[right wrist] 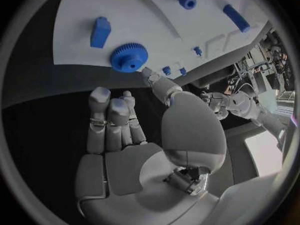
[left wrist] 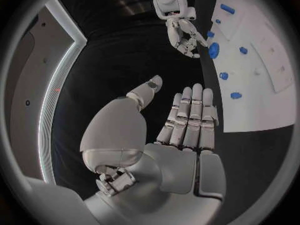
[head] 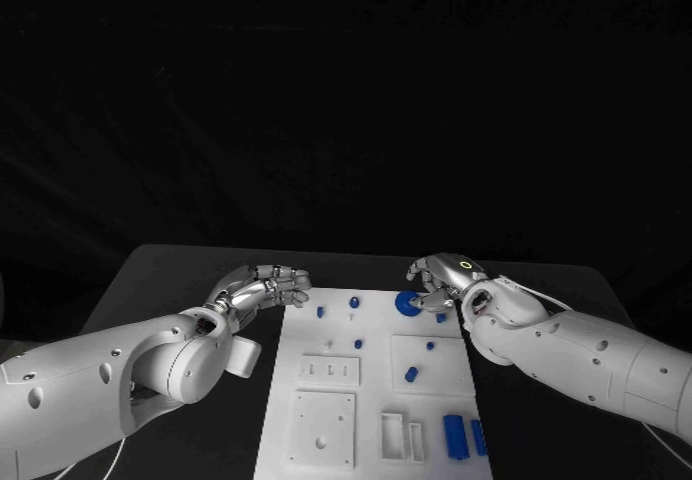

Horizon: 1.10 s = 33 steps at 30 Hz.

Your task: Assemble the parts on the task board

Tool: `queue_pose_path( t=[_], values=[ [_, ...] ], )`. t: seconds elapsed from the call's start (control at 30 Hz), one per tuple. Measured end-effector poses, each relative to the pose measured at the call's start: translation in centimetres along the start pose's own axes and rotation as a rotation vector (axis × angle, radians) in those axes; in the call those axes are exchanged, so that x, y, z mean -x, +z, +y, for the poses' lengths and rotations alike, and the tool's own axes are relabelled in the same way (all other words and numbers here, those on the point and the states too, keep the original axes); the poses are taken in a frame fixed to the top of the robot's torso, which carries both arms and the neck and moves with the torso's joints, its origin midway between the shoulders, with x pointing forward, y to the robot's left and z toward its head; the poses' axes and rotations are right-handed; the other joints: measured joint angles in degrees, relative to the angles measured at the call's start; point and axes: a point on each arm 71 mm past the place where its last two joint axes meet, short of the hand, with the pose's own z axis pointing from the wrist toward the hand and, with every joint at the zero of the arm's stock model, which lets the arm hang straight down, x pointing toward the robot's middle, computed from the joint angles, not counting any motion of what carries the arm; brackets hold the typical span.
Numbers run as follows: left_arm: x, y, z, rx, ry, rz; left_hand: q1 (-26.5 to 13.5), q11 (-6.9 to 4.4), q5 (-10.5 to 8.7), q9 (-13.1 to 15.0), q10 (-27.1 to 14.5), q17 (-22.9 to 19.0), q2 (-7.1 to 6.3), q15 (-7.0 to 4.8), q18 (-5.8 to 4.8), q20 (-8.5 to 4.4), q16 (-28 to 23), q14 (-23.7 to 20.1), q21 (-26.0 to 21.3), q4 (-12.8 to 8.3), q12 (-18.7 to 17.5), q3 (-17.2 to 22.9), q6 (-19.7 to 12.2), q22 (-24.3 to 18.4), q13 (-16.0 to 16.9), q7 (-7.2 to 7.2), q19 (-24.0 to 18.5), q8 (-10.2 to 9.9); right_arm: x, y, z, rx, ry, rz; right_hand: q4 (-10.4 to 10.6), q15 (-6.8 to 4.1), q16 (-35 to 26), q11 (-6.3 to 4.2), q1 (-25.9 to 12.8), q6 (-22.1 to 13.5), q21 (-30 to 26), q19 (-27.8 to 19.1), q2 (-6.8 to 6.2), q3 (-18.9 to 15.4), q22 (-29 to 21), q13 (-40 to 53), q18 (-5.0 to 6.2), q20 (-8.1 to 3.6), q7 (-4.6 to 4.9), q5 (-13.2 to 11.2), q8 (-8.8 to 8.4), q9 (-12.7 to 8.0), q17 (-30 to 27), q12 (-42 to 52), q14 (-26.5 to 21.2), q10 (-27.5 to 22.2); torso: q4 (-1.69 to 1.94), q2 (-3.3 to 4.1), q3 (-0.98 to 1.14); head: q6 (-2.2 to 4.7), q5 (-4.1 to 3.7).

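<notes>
Near edge of board: on the flat white rectangular task board (head: 372,395), two long blue cylindrical parts (head: 462,436) lie side by side at its near right corner, beside a pair of white upright slotted blocks (head: 400,437) and a white square plate (head: 322,428).
Middle of board: a short blue peg (head: 411,374) lies tilted on the raised white panel at right; a small blue pin (head: 359,343) stands left of it, and a white block with three slots (head: 329,370) sits further left.
Left hand: the silver many-fingered left hand (head: 264,287) hovers at the far left corner of the board, above the black worktop (head: 159,275); in the left wrist view the fingers (left wrist: 187,117) lie straight and close together, thumb apart, holding nothing.
Far row of parts: two small blue pegs (head: 353,302) stand near the far edge, just beside the left hand.
Blue gear: the round blue toothed gear (right wrist: 129,57) lies flat on the board near its far right corner.
Right hand: the silver right hand (head: 441,282) hovers at the gear; its thumb tip (right wrist: 149,75) is at the gear's rim, the other fingers bent but unclosed. Whether it touches cannot be told.
</notes>
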Motion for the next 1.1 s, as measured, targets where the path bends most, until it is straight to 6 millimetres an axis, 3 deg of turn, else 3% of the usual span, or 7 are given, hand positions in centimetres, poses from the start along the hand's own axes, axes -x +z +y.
queue_pose_path(
  t=[0.13,0.2,0.3,0.43,0.5,0.83,1.1],
  values=[
    [0.0,0.0,0.0,0.0,0.0,0.0,0.0,0.0,0.0,0.0,0.0,0.0,0.0,0.0,0.0,0.0,0.0,0.0,0.0,0.0,-0.22,0.0,0.0,0.0,-0.05,0.0,0.0,0.0,-0.4,0.2,-0.6,-0.018,0.001,0.046,-0.43,0.85,1.92,0.67,-0.33,-0.87,2.23,0.28,0.33,-0.43,0.0,3.57,-0.94,-0.33,0.45,0.45,-0.66,-0.54,2.22,3.06,-0.85,-0.36,-0.03,0.02,0.14,-0.04,-0.12],
    [0.0,0.0,0.0,0.0,0.0,0.0,0.0,0.0,0.0,0.0,0.0,0.0,0.0,0.0,0.0,0.0,0.0,0.0,0.0,0.0,-0.21,0.0,0.0,0.0,-0.05,0.0,0.0,0.0,-0.6,0.3,-0.8,-0.023,0.001,0.06,-0.55,0.85,2.17,0.88,-0.58,-0.94,2.89,0.1,0.58,-0.55,0.0,5.04,-1.07,-0.54,0.51,0.67,-0.81,-0.64,2.82,3.66,-0.86,0.3,-0.03,0.03,0.13,-0.08,-0.2],
    [0.0,0.1,0.0,0.0,0.0,0.001,0.0,0.0,0.0,0.0,0.0,0.0,0.0,0.0,0.0,0.0,0.0,0.0,0.0,0.0,-0.22,0.0,0.0,-0.01,-0.05,0.0,0.0,0.0,-0.9,0.5,-0.9,-0.029,0.001,0.078,-0.55,0.86,2.43,1.01,-0.58,-0.95,3.36,0.29,0.58,-0.55,0.0,6.1,-2.27,-1.13,0.52,0.67,-0.81,-0.71,3.28,3.98,-0.85,1.07,-0.01,0.03,0.07,-0.09,-0.31],
    [-0.1,0.1,0.0,0.0,0.0,0.001,0.0,0.0,0.0,0.01,0.0,0.0,0.0,0.0,0.0,0.0,0.0,0.0,0.0,0.0,-0.22,0.0,0.0,-0.01,-0.04,0.0,0.0,0.0,-1.4,0.8,-0.8,-0.036,0.002,0.099,-0.55,0.95,2.44,1.12,-0.88,-0.96,3.74,0.28,0.88,-0.55,-0.01,6.74,-2.31,-1.15,0.53,0.67,-0.81,-0.77,3.63,4.83,-0.76,1.42,0.04,0.07,-0.01,-0.16,-0.45],
    [-0.1,0.1,0.0,0.0,0.0,0.002,0.0,0.0,0.0,0.01,0.0,-0.03,0.0,0.0,-0.01,0.0,0.0,0.0,0.0,0.0,-0.22,0.0,0.0,-0.01,-0.04,0.0,0.0,0.0,-1.8,0.8,-0.8,-0.037,0.004,0.109,-0.54,1.09,2.44,1.05,-0.88,-0.96,3.87,0.03,0.89,-0.54,-0.01,7.04,-3.12,-1.39,0.53,0.67,-0.81,-0.78,3.78,5.06,-0.9,1.51,0.09,0.09,-0.04,-0.24,-0.56],
    [0.0,0.2,0.1,0.0,0.001,0.0,0.0,0.0,0.0,-0.05,0.0,-0.05,0.0,0.0,0.0,0.0,0.0,0.0,0.0,0.0,-0.22,0.0,0.0,-0.01,-0.04,0.0,0.0,0.0,-1.9,0.9,-0.8,-0.033,0.012,0.116,-0.31,1.16,2.65,1.13,-1.37,-0.71,4.66,-0.02,1.74,0.04,-0.02,7.87,-3.16,-1.44,0.54,0.67,-0.93,-0.79,4.35,7.11,-0.87,1.59,0.19,0.09,-0.22,-0.62,-0.48],
    [0.0,0.2,0.1,0.001,0.001,0.0,0.0,0.0,0.0,-0.04,0.0,-0.04,0.0,0.0,0.0,0.0,0.0,0.0,0.0,0.0,-0.22,0.0,0.0,-0.01,-0.04,0.0,0.0,0.0,-1.9,1.0,-0.8,-0.031,0.013,0.123,0.79,0.79,2.66,0.23,-1.63,1.05,5.65,-0.57,2.7,1.93,-0.02,8.41,-3.19,-1.53,-0.59,-0.45,0.24,-0.32,4.9,8.36,-1.23,2.52,0.05,0.09,-0.19,-0.79,-0.34]
  ],
)
